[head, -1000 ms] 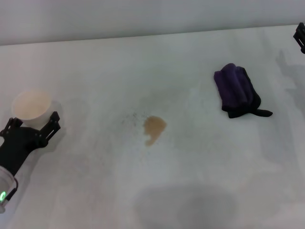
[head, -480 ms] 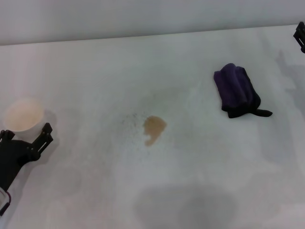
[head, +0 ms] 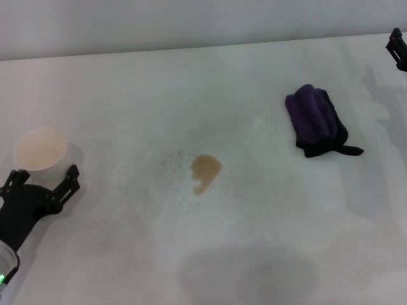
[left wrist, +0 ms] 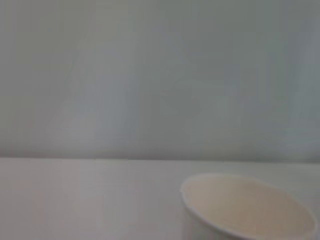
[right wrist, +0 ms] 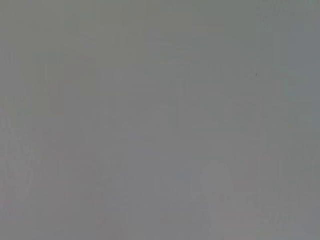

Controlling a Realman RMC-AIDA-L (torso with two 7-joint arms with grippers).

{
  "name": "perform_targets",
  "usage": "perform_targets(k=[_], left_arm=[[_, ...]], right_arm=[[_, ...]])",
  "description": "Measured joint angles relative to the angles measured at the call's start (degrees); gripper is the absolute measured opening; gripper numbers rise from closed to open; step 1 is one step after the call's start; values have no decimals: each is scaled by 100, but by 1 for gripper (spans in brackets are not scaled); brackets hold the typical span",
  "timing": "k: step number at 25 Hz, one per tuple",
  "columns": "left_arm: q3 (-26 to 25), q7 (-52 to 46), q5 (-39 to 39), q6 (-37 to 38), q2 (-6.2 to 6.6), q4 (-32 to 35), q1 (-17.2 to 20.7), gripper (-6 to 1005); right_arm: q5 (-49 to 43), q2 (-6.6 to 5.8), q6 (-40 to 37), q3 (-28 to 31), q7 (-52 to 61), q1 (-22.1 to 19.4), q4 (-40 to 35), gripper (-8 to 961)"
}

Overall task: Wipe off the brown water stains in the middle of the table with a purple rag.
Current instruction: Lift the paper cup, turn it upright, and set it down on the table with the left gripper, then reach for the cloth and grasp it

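The brown water stains (head: 205, 170) form one small tan blotch in the middle of the white table (head: 127, 95). The purple rag (head: 316, 119) lies bunched at the right rear, its black tail pointing right, and nothing touches it. My left gripper (head: 44, 174) is at the near left, far from both. Its two black fingers flank the base of a pale paper cup (head: 41, 147), which moves with it. The cup's rim (left wrist: 250, 207) also shows in the left wrist view. Only a black tip of my right gripper (head: 397, 48) shows at the far right edge, beyond the rag.
Faint dark speckles (head: 178, 157) lie just left of the stain. A large grey shadow patch (head: 248, 273) covers the near middle of the table. The table's back edge meets a pale wall. The right wrist view shows only plain grey.
The left gripper and the cup together drifted toward the near left, then came back right and slightly away. Rag and stain have not moved. The right gripper tip shifted slightly.
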Motion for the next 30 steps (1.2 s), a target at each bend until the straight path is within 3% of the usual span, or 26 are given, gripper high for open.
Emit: perform_targets(k=[13, 23, 26, 30], left_arm=[[-18, 862, 15, 315, -14, -132, 202, 892], [0, 818, 1, 1375, -20, -280, 809, 888], [-7, 647, -25, 1631, -25, -289, 969, 888], [-32, 263, -123, 1677, -26, -293, 1052, 888]], right_arm=[[0, -7, 120, -72, 0, 7, -6, 863], [0, -10, 121, -100, 139, 12, -15, 862], [-91, -46, 121, -630, 1006, 51, -179, 862], [-584, -59, -144, -2216, 3496, 83, -1295, 862]])
